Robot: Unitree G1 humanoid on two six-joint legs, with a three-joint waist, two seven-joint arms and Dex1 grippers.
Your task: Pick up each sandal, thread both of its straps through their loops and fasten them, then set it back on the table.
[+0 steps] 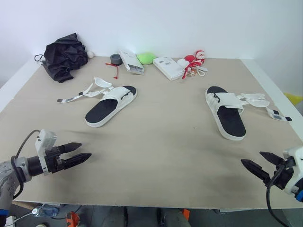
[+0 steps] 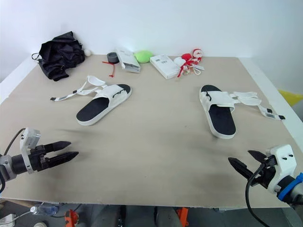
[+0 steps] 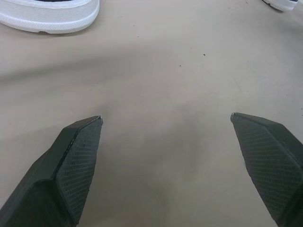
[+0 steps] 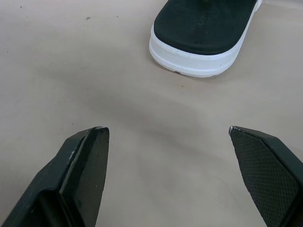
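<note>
Left eye view: left gripper [image 1: 86, 149] and right gripper [image 1: 251, 157] hover over the table [image 1: 161, 137] near edge, jaws spread, empty; left sandal [image 1: 111, 105] and right sandal [image 1: 226, 112] lie mid-table, straps undone.

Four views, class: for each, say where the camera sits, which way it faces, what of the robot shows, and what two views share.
Left eye view: head, forward and down over the table; left gripper and right gripper, jaws open.
Right eye view: beside it, same scene.
Left wrist view: left wrist, along its open jaws toward the left sandal.
Right wrist view: right wrist, toward the right sandal.
Shared: both eye views hold both sandals.
</note>
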